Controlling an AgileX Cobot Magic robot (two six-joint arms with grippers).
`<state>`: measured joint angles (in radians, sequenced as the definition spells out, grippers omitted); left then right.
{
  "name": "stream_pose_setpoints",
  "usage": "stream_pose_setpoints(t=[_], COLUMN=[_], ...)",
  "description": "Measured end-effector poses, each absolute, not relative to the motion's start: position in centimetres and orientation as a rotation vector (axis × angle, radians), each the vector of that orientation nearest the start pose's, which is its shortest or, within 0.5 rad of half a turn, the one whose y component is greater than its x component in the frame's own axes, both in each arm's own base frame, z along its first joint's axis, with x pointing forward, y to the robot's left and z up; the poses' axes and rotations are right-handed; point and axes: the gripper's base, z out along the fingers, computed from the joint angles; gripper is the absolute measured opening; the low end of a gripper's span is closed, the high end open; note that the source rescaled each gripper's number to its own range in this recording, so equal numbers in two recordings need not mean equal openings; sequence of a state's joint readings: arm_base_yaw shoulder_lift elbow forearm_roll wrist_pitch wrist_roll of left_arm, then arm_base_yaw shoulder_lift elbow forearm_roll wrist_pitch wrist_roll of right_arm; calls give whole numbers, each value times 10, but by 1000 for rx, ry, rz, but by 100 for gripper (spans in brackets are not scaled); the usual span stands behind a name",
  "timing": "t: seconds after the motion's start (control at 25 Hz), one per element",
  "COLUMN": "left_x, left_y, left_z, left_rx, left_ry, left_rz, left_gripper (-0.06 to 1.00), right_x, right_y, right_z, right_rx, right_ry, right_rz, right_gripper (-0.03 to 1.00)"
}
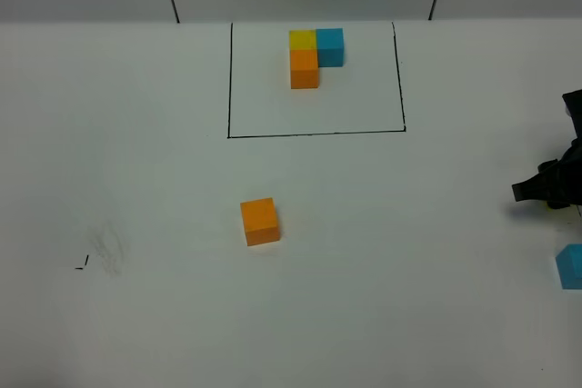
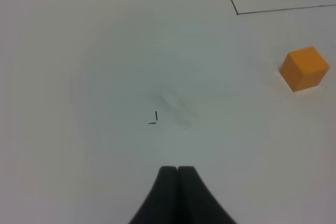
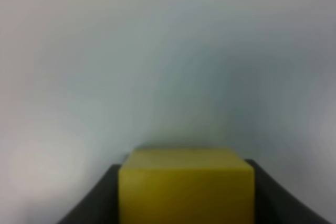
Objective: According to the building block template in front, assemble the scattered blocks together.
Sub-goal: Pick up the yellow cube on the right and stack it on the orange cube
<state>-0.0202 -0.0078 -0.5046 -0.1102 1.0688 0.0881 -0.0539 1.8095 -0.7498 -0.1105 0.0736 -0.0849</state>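
Right gripper (image 1: pixel 529 191) sits well to the right of the template (image 1: pixel 314 54) and on its near side, at the edge of the high view. The wrist view shows its jaws against two opposite sides of the yellow cube (image 3: pixel 186 182), so it is pinching that cube. I cannot tell whether the cube is clear of the table (image 1: pixel 409 270). Left gripper (image 2: pixel 177 171) is pressed together with nothing in it, well to the left of the template on the near side. The loose orange cube (image 1: pixel 260 222) lies on the near side of the template, outside the black frame (image 1: pixel 314 134), turned slightly against the frame lines. The loose blue cube (image 1: pixel 570 266) lies far right of the template, near the right gripper and partly cut off by the picture edge. Risks, as judged: the yellow cube could twist in the jaws in transit and land out of square. The skewed orange cube would leave a gap, or get shoved if met too hard. A careless swing could clip the blue cube. Nothing stands between the right gripper and the orange cube. A faint smudge (image 1: pixel 107 250) and two small tick marks (image 1: pixel 82 264), well left of the template, are out of the way.
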Motion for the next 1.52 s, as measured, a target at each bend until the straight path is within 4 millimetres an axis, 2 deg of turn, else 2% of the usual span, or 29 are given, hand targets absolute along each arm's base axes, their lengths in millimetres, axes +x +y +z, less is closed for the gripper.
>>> stream_pose_setpoints(t=[0.24,0.4,0.52,0.76,1.08,1.2,1.52], left_x=[-7,-7,-7,-7,-7,-7,-7], left_y=[-9,-9,-9,-9,-9,-9,-9], left_z=[278,278,278,278,278,278,278], left_rx=[117,117,117,117,117,117,117], left_ry=[2033,2033,2033,2033,2033,2033,2033], left_rz=[-89,-89,-89,-89,-89,-89,-89], left_gripper=[0,0,0,0,0,0,0], right_x=[305,305,307,308,294,290,283], right_y=[-17,-18,-15,4,39,50,67], right_z=[117,132,153,197,251,258,257], right_rx=[-125,-92,-100,-156,-270,-308,-303], right_ry=[2656,2651,2627,2585,2504,2476,2517], right_rz=[-81,-75,-76,-57,5,26,127], right_gripper=[52,52,52,52,52,52,52])
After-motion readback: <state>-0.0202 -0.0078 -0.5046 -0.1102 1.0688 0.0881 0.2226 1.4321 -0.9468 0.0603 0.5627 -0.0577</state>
